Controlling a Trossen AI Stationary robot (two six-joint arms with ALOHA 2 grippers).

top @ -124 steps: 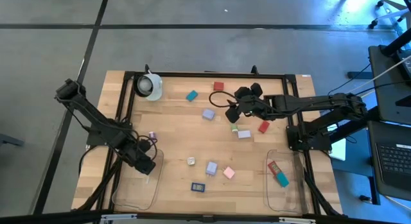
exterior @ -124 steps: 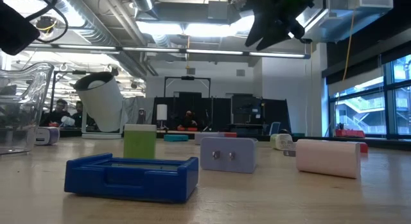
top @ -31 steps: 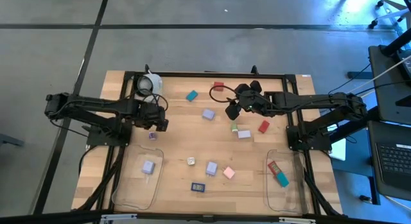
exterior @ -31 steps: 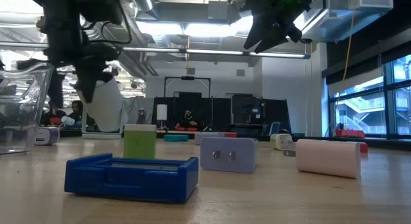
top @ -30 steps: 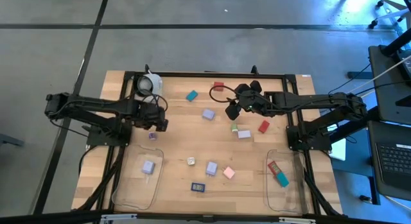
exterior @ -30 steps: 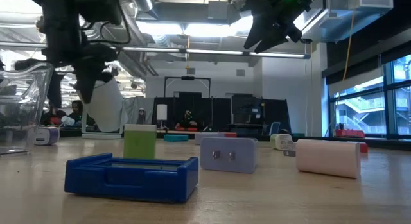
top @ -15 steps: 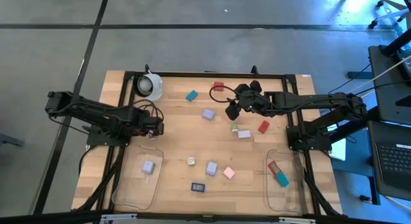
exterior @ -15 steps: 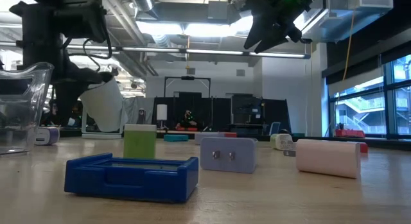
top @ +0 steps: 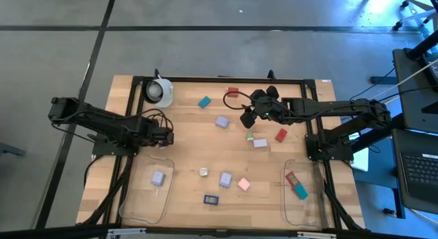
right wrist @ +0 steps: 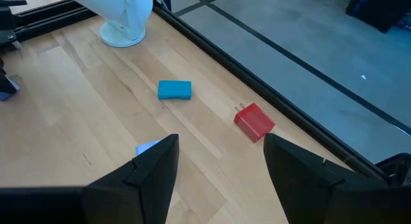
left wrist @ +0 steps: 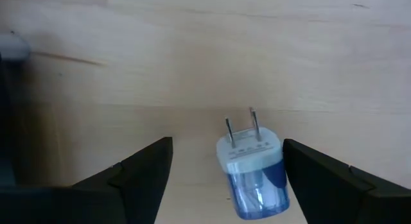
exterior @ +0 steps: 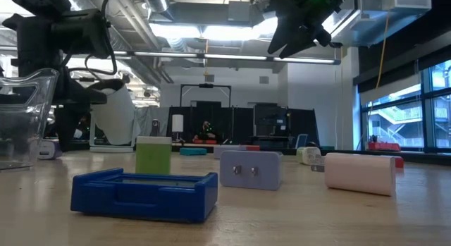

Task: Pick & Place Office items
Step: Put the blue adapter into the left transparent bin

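A lavender-blue plug (left wrist: 252, 174) lies on its side on the wood, its two prongs pointing away from the wrist camera. My left gripper (left wrist: 228, 147) (top: 164, 138) points down over it, open, one finger on either side of the plug with a gap to each. My right gripper (top: 249, 117) (right wrist: 220, 150) hangs open and empty above the table's far middle. Below it lie a teal block (right wrist: 174, 89), a red block (right wrist: 254, 121) and a lavender piece (top: 222, 121). Other small pieces lie near the front: dark blue (exterior: 144, 194), green (exterior: 153, 155), lavender (exterior: 251, 168), pink (exterior: 359, 173).
A clear tray (top: 140, 198) at the near left holds a lavender piece (top: 158, 177). A second clear tray (top: 308, 205) at the near right holds a red piece (top: 292, 178) and a teal one (top: 300, 192). A white round object (top: 159, 92) stands at the far left corner.
My left gripper has sunk toward the table and the lavender-blue plug, shifting toward the far edge and rolling about its own axis. My right gripper has kept still. No piece has moved.
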